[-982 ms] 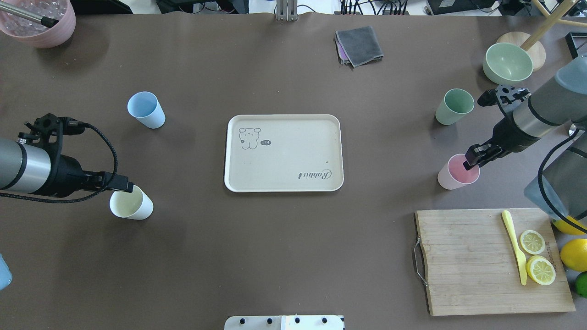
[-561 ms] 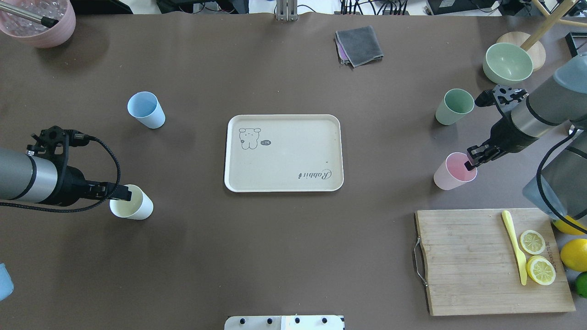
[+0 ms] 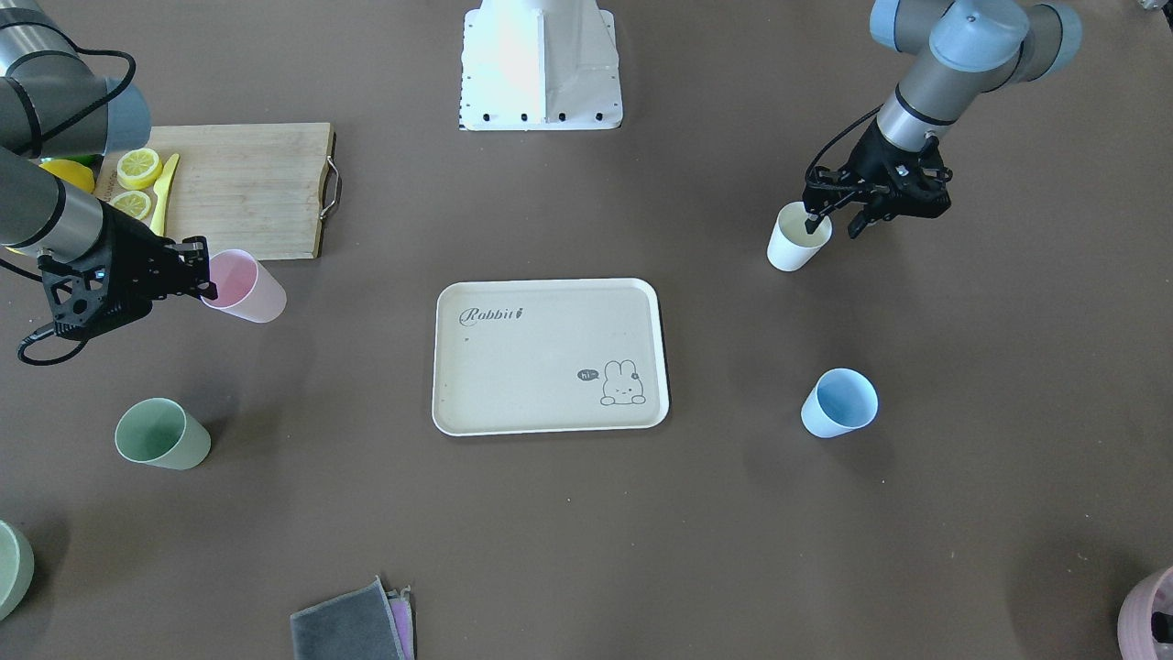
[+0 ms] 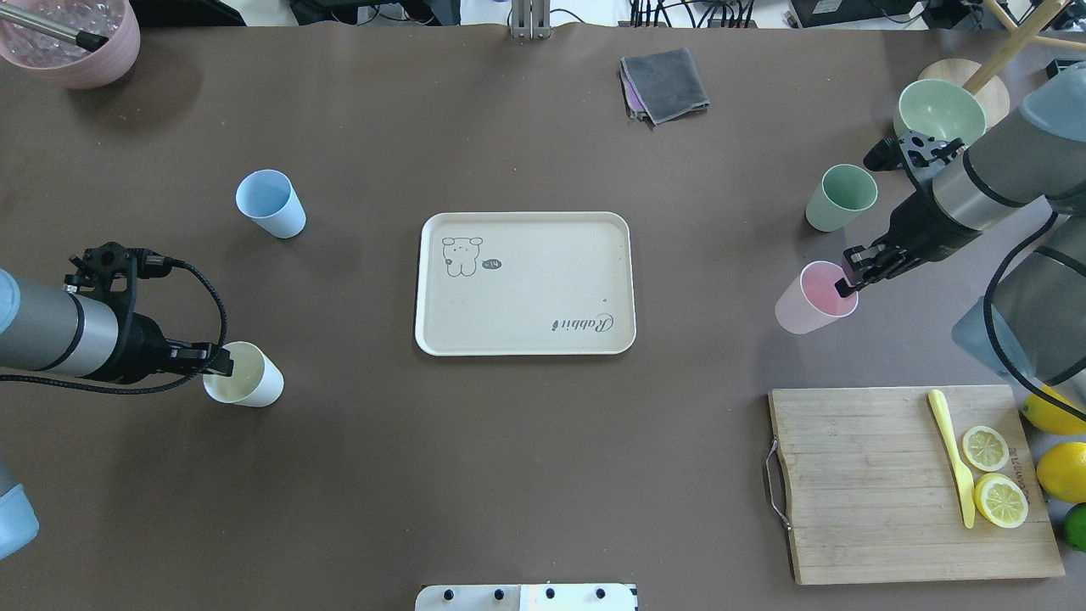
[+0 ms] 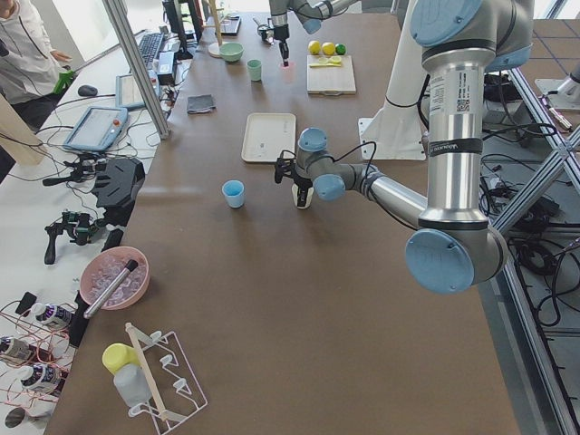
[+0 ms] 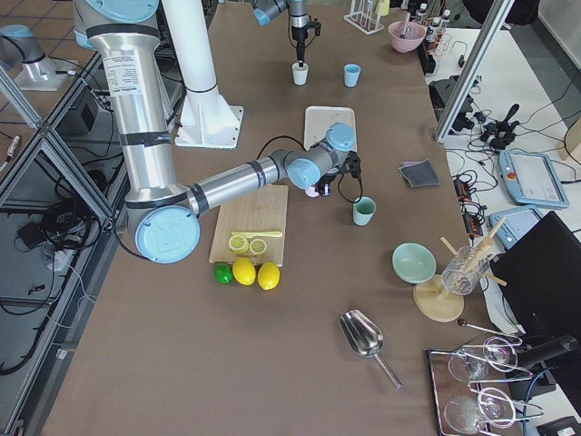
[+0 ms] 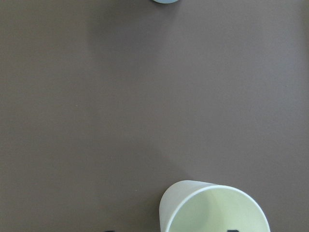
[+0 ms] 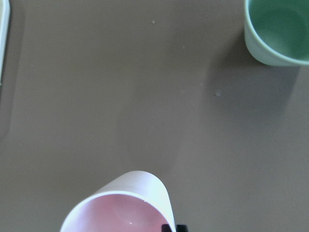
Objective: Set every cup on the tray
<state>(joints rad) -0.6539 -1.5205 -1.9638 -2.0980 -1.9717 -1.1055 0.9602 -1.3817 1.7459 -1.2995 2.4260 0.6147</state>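
The cream tray lies at the table's middle with nothing on it. My right gripper is shut on the rim of the pink cup and holds it tilted, to the right of the tray. My left gripper is open, with one finger inside and one outside the cream-white cup, which stands on the table. The blue cup and the green cup stand on the table.
A wooden cutting board with lemon slices and a yellow knife lies at the near right, with lemons beside it. A green bowl, a grey cloth and a pink pot stand along the far side.
My right gripper has moved with the pink cup towards the tray. My left gripper has shifted towards the near side and down at the cream-white cup, which has not moved.
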